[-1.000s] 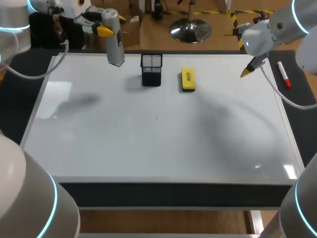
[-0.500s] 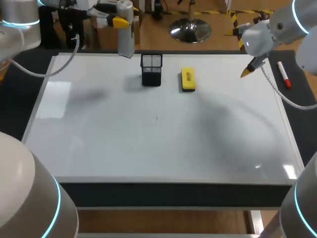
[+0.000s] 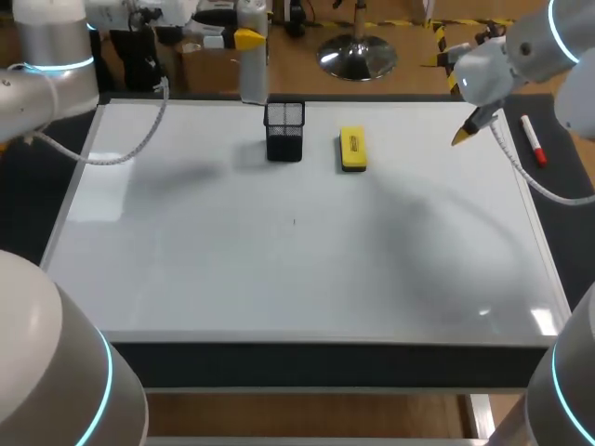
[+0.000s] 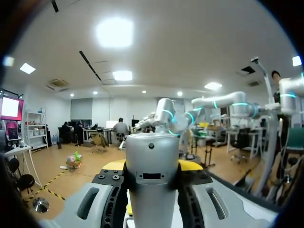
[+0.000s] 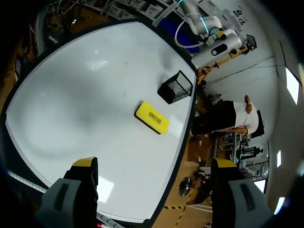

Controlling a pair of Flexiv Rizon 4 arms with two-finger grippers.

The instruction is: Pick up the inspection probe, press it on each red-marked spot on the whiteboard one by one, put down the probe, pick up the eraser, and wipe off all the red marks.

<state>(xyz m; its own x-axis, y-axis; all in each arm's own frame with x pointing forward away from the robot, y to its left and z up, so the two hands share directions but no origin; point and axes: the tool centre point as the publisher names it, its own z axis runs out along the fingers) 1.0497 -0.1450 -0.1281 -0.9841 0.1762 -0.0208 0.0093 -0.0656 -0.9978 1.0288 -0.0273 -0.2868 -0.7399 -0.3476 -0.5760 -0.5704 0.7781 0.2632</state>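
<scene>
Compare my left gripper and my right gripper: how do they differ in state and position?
The left gripper is shut on the upright inspection probe; the right gripper is open and empty. The left gripper is at the whiteboard's far edge, near the mesh holder; the right gripper is near its far right corner. Both are raised off the board.

Glossy, smooth whiteboard [image 3: 279, 269]; black wire-mesh holder [image 3: 284, 132]; smooth silvery-grey probe [image 3: 254, 74]; yellow plastic eraser [image 3: 352, 149].
</scene>
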